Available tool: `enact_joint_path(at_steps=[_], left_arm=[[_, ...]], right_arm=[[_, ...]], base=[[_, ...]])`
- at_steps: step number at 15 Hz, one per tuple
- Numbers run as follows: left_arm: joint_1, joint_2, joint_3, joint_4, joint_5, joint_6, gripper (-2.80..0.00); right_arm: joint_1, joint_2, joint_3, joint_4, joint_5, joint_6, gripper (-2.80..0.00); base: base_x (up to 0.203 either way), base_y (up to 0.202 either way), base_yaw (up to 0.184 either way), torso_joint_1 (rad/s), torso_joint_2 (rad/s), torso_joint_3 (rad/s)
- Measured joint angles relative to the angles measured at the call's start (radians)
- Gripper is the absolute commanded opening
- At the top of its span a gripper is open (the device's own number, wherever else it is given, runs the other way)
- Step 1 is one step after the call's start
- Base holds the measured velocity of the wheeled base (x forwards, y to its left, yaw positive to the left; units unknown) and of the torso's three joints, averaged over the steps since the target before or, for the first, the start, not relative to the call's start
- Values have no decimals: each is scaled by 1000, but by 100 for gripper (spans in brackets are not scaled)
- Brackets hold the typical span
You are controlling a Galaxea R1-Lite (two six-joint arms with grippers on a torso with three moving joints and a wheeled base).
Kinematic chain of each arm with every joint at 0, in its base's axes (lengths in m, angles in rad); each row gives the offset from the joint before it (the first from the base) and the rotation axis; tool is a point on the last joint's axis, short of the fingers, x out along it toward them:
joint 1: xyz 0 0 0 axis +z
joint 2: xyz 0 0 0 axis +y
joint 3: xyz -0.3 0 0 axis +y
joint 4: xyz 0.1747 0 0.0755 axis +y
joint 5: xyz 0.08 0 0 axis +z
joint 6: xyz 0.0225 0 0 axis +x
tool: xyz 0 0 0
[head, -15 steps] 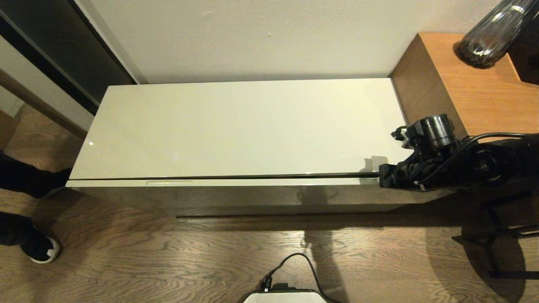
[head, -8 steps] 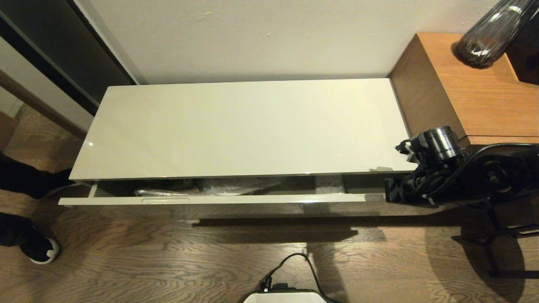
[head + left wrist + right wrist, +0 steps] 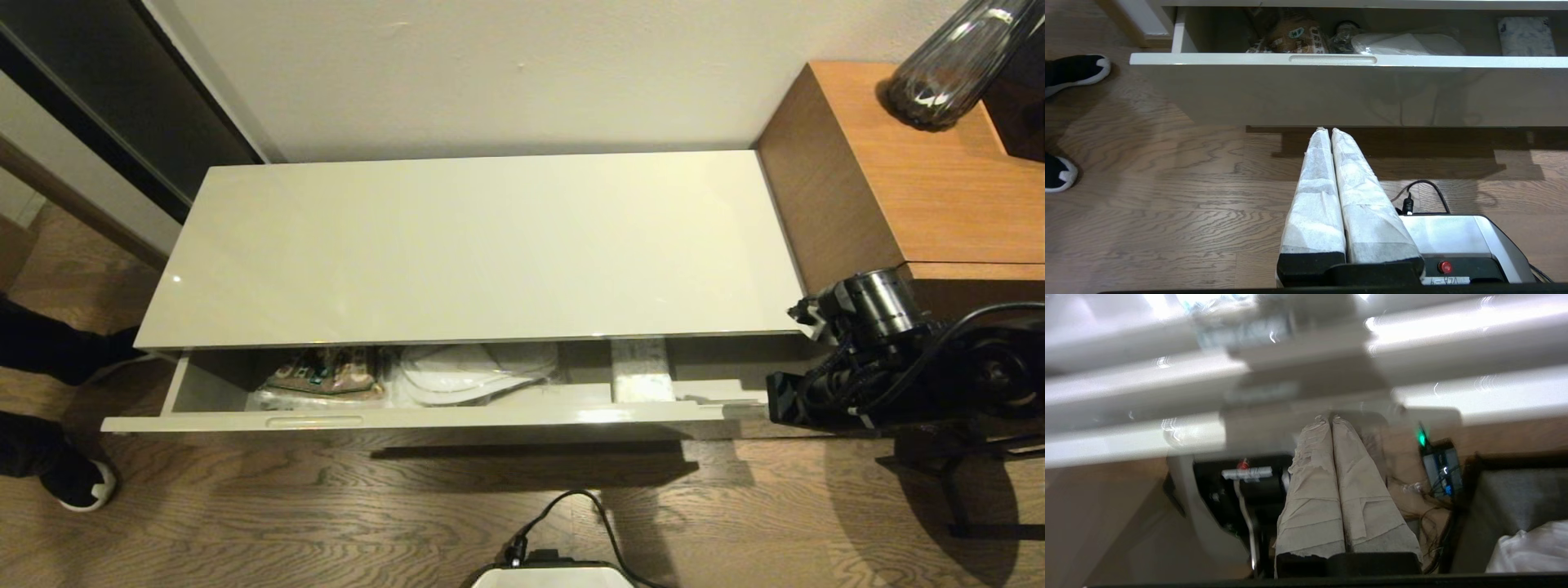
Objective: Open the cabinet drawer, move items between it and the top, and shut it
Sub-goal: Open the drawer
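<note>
Wood-grain flooring (image 3: pixel 269 514) fills the lower part of the head frame, and above it a long low cabinet stands against a pale wall. Its glossy cream top (image 3: pixel 473 245) lies across the middle of the frame, and a higher orange-brown wooden surface (image 3: pixel 922 180) stands at the upper right, with a dark ribbed glass vase (image 3: pixel 951 69) in the corner.

Below the top, the cabinet drawer (image 3: pixel 441 417) stands partly pulled out, its front rail crossing the frame just under centre. Inside, from left to right, I see a brown printed packet (image 3: pixel 326 374), the white slippers (image 3: pixel 469 374) in clear wrap just beside it, and further right the tissue pack (image 3: pixel 641 369), apart from the slippers.

My right gripper (image 3: pixel 1329 417) sits at the centre right of the head frame, at the right end of the drawer's front. Its two wrapped fingers are pressed together; whether they hook the drawer edge I cannot tell.

My left gripper (image 3: pixel 1327 130) hangs low in front of the cabinet, over the floor, fingers pressed together with nothing between them. In its camera the drawer front spans the upper frame, with one slot handle (image 3: pixel 1333 59) at top centre, and a person's black shoes (image 3: pixel 1073 71) at the left edge.
</note>
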Motion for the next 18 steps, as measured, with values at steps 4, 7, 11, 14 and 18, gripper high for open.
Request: enact_joint_path(at_steps=[4,7,11,14,18], left_arm=[[1,0,0,0,0,-1,-280],[0,0,0,0,0,0,-280],[0,0,0,0,0,0,-280],[0,0,0,0,1,0,-280],[0,0,0,0,0,0,-280]], right_arm=[[13,-42,69,-4,3,18,-280],[14,-48,69,-12,5,18,-280],[15,-24,16,-99,0,22,-280],[15,0,-28,-101,0,23,-280],[15,45,-42,-104,1,26,-280]], base=[[0,0,0,0,0,0],[0,0,0,0,0,0],[0,0,0,0,0,0],[0,0,0,0,0,0],[0,0,0,0,0,0]])
